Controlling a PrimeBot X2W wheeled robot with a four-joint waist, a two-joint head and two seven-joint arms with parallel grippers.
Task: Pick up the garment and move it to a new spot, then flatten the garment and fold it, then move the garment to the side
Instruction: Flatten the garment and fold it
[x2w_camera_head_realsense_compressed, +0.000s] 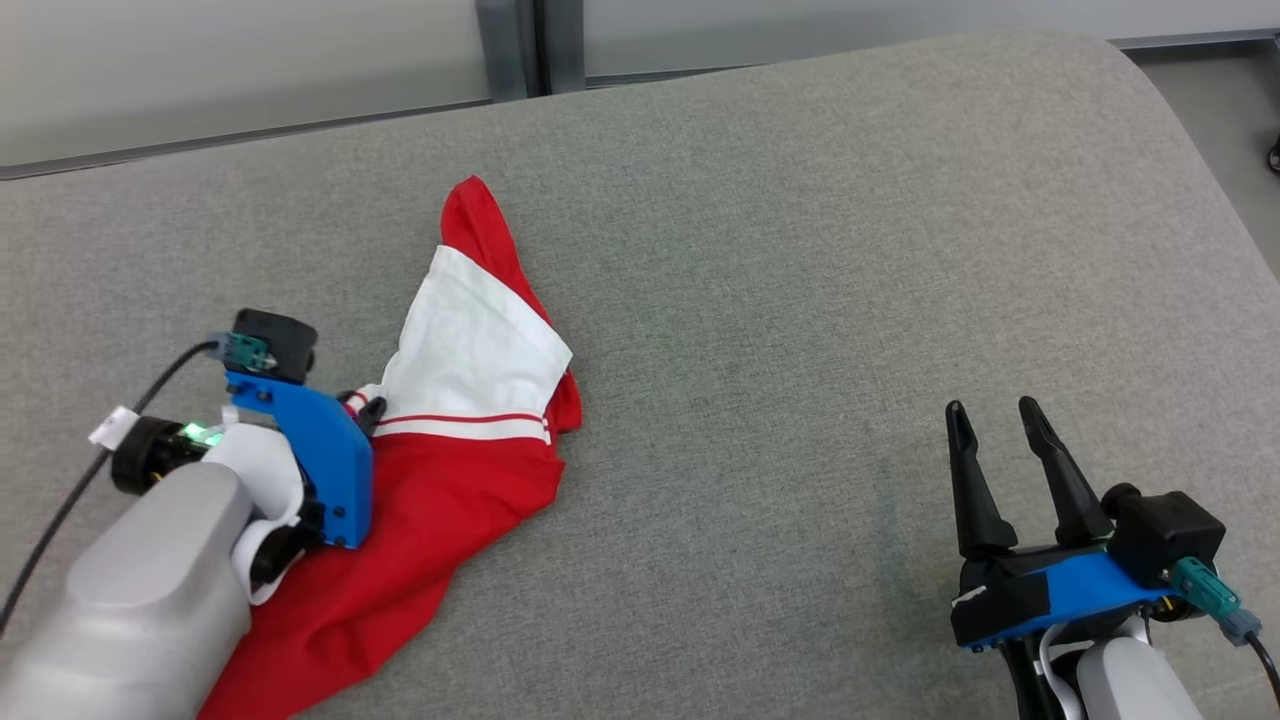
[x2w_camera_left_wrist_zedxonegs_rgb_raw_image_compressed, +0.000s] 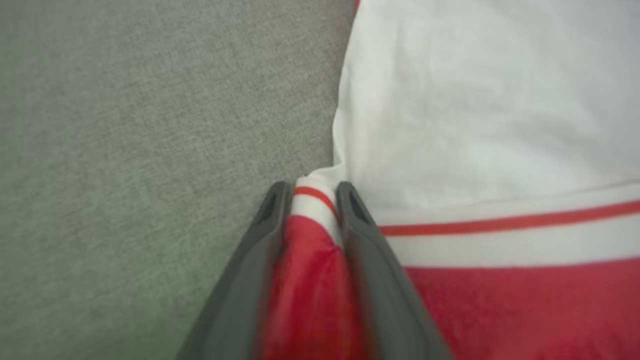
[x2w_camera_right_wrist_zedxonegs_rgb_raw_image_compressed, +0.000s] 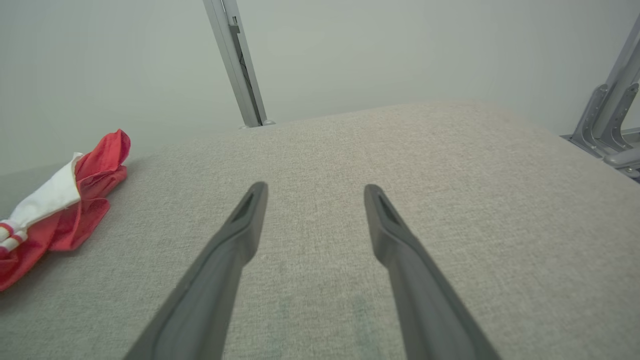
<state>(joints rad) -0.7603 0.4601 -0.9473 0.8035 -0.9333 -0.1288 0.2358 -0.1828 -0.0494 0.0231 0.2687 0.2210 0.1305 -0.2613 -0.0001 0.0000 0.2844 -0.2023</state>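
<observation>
Left gripper is pinching the crumpled garment by its striped edge, right gripper is hanging wide open, flattening and folding all waiting.

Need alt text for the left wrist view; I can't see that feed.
The left gripper is shut on a bunched edge of the red-and-white garment, cloth pinched between its dark fingers. Grey fabric surface lies on the view's left.
</observation>
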